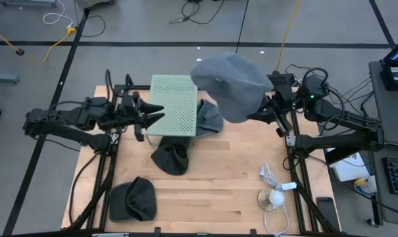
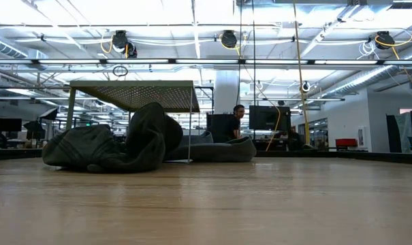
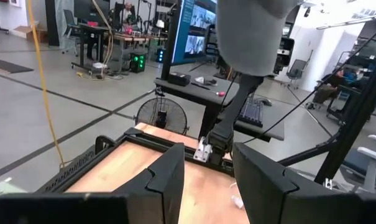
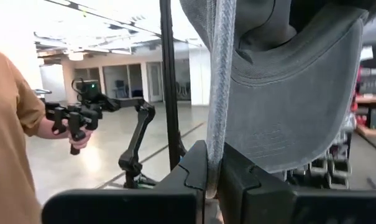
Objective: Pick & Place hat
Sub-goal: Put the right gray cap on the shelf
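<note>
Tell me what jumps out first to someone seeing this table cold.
The big grey hat hanging in the air above the table's far edge, pinched at its brim by the right gripper. Next, the pale green perforated stand, with the left gripper open beside it and dark hats heaped below and in front of it.

No text, label, brand, number or sign is showing legibly in any view. The monitor beyond the table's edge is displaying bright panels, but whatever is written on its screen is coming through too small to read.
</note>
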You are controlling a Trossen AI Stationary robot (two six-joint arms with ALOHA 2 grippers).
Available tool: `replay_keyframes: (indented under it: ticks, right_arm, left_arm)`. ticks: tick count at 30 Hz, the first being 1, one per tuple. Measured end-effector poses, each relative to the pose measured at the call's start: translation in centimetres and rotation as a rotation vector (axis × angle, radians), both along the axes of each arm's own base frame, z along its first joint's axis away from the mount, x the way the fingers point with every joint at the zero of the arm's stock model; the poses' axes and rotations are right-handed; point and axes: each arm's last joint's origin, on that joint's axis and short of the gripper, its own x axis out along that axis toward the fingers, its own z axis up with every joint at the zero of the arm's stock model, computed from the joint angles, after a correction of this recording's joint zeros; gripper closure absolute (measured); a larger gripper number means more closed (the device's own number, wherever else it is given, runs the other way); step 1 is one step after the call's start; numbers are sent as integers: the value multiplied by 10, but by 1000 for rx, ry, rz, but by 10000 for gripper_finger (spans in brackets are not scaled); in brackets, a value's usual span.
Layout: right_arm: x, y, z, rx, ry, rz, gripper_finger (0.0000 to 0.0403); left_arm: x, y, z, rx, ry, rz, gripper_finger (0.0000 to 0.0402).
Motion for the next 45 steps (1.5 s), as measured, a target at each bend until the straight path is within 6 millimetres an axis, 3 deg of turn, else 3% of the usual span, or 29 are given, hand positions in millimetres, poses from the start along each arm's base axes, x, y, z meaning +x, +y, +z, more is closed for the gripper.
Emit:
replay_keyframes:
  ticks: [18,32,38,45]
  right_arm:
    - [-6,4,14,-126,-184,58,394]
    - [-7,5,14,-178,-203,95,394]
    - [-6,5,14,-202,-214,88,394]
    - [6,1,7,-221,-192,105,394]
  left_arm:
    - [82,-6,32,-91,-164,-47,261]
    - [137,-9,27,-342,-307,-160,261]
    - [156,-9,27,-339,-317,-169,261]
    - [158,-9,33,-307,-329,-177,261]
